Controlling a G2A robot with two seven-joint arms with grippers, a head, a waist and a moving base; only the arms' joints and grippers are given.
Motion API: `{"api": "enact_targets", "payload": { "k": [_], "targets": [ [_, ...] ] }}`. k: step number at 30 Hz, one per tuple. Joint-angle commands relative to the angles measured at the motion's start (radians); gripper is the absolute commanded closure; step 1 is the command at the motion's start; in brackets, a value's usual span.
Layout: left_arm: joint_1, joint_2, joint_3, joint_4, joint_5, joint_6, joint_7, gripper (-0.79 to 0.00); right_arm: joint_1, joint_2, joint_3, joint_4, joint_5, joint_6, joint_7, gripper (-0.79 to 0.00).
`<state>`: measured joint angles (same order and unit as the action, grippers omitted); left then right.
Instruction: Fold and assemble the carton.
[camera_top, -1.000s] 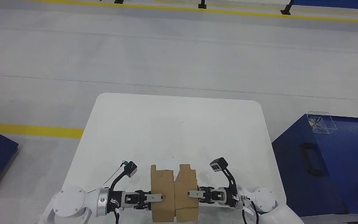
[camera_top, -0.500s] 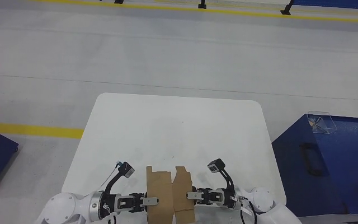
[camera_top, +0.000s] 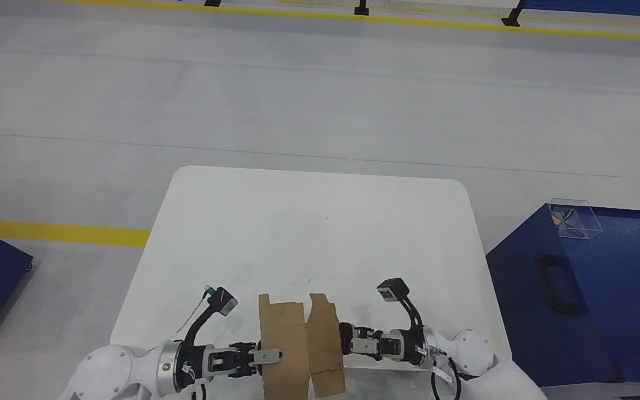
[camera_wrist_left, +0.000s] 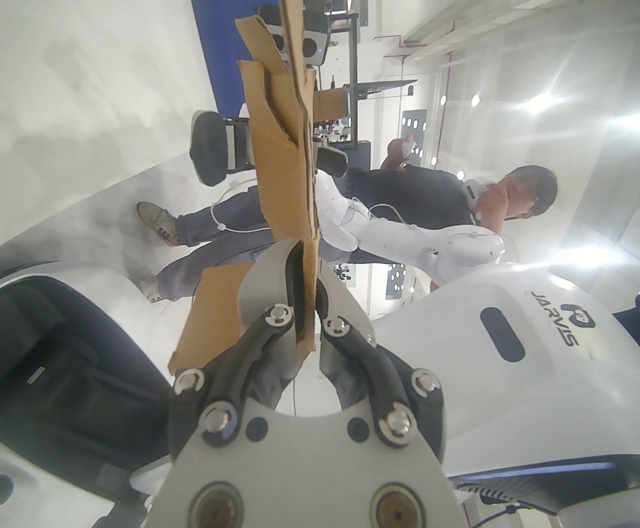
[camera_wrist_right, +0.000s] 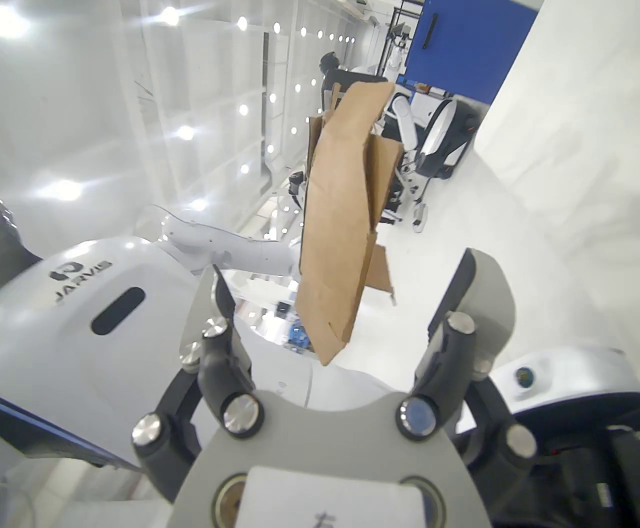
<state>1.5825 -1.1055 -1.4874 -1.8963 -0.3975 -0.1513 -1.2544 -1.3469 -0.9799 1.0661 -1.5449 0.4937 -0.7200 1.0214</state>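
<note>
1. My left gripper (camera_wrist_left: 302, 260) sits at the bottom of the top view, left of the middle. It is squeezed tight on the edge of the flat brown cardboard carton (camera_top: 285, 345). The card goes right in between my two fingers. I think I pinch the edge so that the rest of the card stays free to bend.

2. The carton is in the bottom middle of the top view, over the near edge of the white table (camera_top: 300, 230). It is not a box yet. Its sides lie close together and its flaps stick out at the far end. My left wrist view looks along its thin edge. I cannot tell if it touches the table.

3. My right gripper (camera_wrist_right: 345, 280) is just to the right of the carton in the top view. Its fingers are spread wide and hold nothing. The card's free side is in front of them, close by but not touching. I think they wait there, ready to take that side and pull the box open.

4. The job looks like it has only just begun. If my left pinch slips, the card could drop.
</note>
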Motion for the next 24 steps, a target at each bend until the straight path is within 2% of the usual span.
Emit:
{"api": "enact_targets", "payload": {
  "k": [1,4,6,11,13,18,19,20,21,22,24],
  "targets": [
    [0.016,-0.007,0.036,0.007,-0.074,-0.077,0.049,0.000,-0.022,0.007,0.042,-0.021,-0.046,-0.087,-0.014,-0.785],
    [0.019,-0.031,0.128,0.050,-0.351,-0.166,0.123,0.000,-0.065,0.017,0.111,-0.073,-0.181,-0.206,-0.127,-0.785],
    [-0.006,-0.047,0.196,0.096,-0.428,-0.251,0.135,0.000,-0.110,0.023,0.144,-0.108,-0.261,-0.292,-0.213,-0.785],
    [-0.091,-0.084,0.361,0.223,-0.559,-0.344,0.123,0.000,-0.197,0.020,0.228,-0.221,-0.455,-0.292,-0.335,-0.785],
    [-0.126,-0.096,0.398,0.274,-0.558,-0.380,0.131,0.000,-0.227,0.014,0.228,-0.253,-0.489,-0.292,-0.395,-0.785],
    [-0.191,-0.118,0.466,0.364,-0.564,-0.396,0.141,0.000,-0.248,0.008,0.213,-0.283,-0.557,-0.292,-0.460,-0.785],
    [-0.198,-0.121,0.475,0.373,-0.570,-0.394,0.138,0.000,-0.249,0.008,0.210,-0.283,-0.570,-0.292,-0.470,-0.711],
    [-0.204,-0.124,0.482,0.379,-0.574,-0.395,0.135,0.000,-0.249,0.007,0.206,-0.281,-0.581,-0.292,-0.479,-0.456],
    [-0.208,-0.126,0.487,0.384,-0.579,-0.398,0.132,0.000,-0.249,0.007,0.202,-0.280,-0.591,-0.292,-0.489,-0.317],
    [-0.210,-0.128,0.491,0.387,-0.583,-0.399,0.128,0.000,-0.248,0.007,0.199,-0.275,-0.602,-0.292,-0.495,0.000],
    [-0.212,-0.132,0.497,0.391,-0.601,-0.390,0.123,0.000,-0.245,0.006,0.191,-0.269,-0.623,-0.292,-0.510,0.000]
  ]
}}
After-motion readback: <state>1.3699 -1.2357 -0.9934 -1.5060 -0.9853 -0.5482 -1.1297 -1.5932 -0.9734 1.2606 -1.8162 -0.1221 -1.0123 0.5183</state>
